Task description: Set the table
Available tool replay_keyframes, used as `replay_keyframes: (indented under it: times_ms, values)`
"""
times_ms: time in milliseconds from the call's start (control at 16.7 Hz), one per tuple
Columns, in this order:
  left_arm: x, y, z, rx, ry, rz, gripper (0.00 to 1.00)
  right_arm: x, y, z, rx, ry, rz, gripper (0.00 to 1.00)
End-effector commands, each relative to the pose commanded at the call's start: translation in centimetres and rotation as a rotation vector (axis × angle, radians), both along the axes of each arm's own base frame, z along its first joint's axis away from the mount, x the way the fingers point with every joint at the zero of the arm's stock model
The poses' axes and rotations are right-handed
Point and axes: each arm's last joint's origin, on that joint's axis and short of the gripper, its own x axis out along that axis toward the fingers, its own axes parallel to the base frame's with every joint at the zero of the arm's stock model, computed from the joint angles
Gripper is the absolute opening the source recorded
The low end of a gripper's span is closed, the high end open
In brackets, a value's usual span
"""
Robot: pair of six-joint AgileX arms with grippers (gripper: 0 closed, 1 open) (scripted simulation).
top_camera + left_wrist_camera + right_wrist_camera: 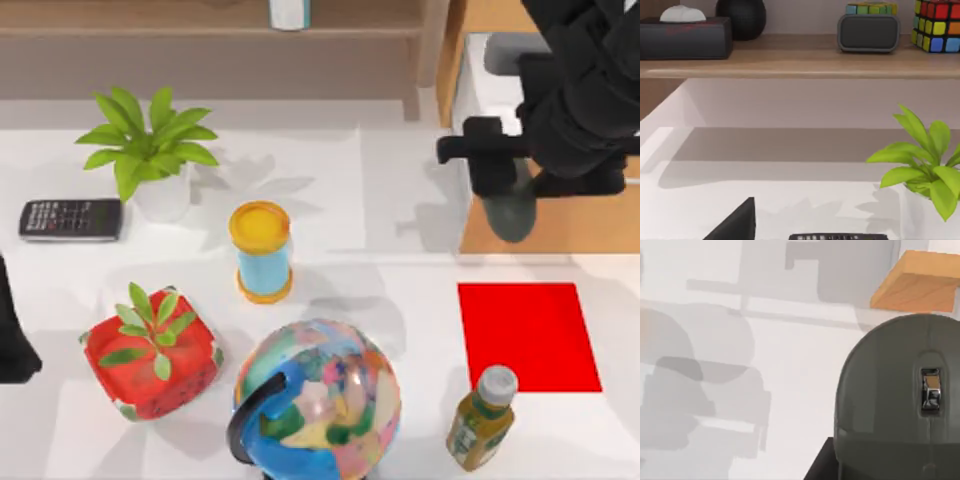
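White table (330,180), right hand (510,205) clamped around grey mouse (900,400).

Top camera looks down at a slant; left wrist camera, low, shares its leafy plant (145,140) (925,160).

Red mat (528,335) on white table (400,280); dark grey mouse (900,400); multicoloured globe (318,398); yellow-capped blue hourglass (261,250)

A light-wood shelf (210,20) runs along the table's far edge, with a light-wood cabinet (560,225) at the far right corner.
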Motion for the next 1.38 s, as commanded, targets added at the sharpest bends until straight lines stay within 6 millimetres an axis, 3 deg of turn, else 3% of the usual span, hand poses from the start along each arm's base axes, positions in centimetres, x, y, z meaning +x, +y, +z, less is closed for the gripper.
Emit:
replay_keyframes:
  times_ms: [420,660,1380]
  values:
    - [0.0,0.0,0.0,0.000,0.000,0.000,1.00,-1.5,-1.0,-8.0,-0.085,0.171,-0.048,0.00]
    - [0.0,0.0,0.0,0.000,0.000,0.000,1.00,-1.3,-2.2,-11.0,-0.116,0.221,-0.100,0.00]
    - [0.0,0.0,0.0,0.000,0.000,0.000,1.00,-1.3,-2.4,-11.4,-0.119,0.225,-0.111,0.00]
